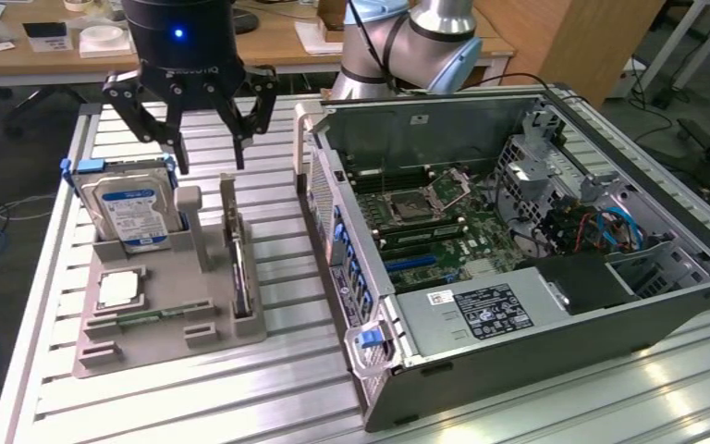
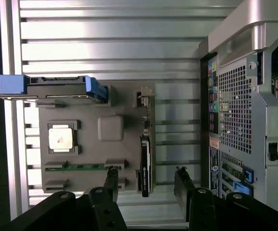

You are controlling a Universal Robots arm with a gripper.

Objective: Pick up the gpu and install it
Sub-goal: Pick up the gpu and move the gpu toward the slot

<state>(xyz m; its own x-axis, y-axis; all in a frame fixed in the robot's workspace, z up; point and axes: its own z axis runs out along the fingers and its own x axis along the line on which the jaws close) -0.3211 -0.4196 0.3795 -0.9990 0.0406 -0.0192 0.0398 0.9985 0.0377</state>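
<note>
Grey holder keeps the gpu on edge, long axis near-to-far, below the gripper, whose fingers are spread wide apart.

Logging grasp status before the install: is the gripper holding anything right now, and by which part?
Nothing is held. The gripper hangs open above the gpu, which stands on edge in its gray holder, untouched.

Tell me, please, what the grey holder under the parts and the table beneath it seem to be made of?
Grey holder: probably plastic, perhaps printed. It has a matte, uniform grey surface with moulded slots and rounded edges.
Table: looks like aluminium profile. It is silvery and brushed, with parallel grooved slats that catch bright glints.
</note>
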